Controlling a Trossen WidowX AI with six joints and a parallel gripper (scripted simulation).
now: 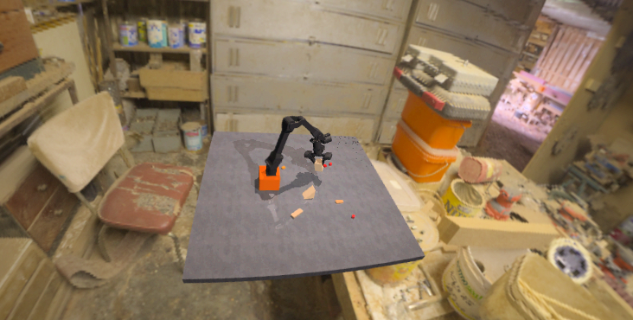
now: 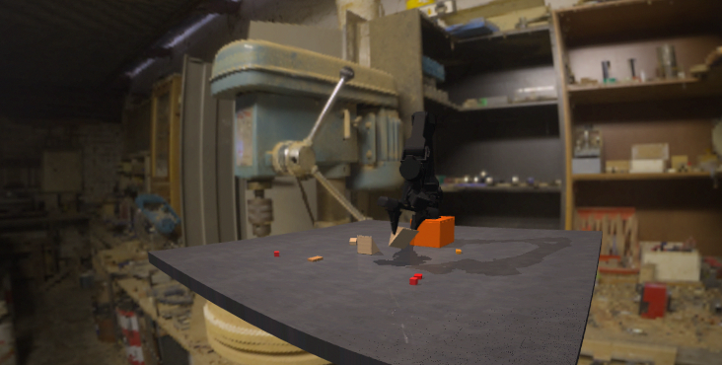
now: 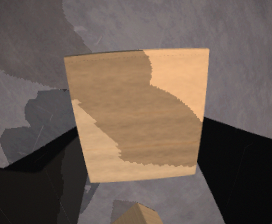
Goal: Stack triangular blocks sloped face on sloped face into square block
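The end effector [image 2: 401, 227] pinches one wedge [image 2: 402, 237], tilted, above the bench [image 2: 455, 312], just beside the orange base [image 2: 435, 231]; the other wedge [image 2: 366, 245] rests nearby.

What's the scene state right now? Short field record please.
gripper: gripper shut on held triangular block
held block height: lifted off the table, tilted
other block: second triangular block resting on the table, apart from the held one
stacked: not yet
small clutter: red cubes, orange chip, tan slab
arm base: orange
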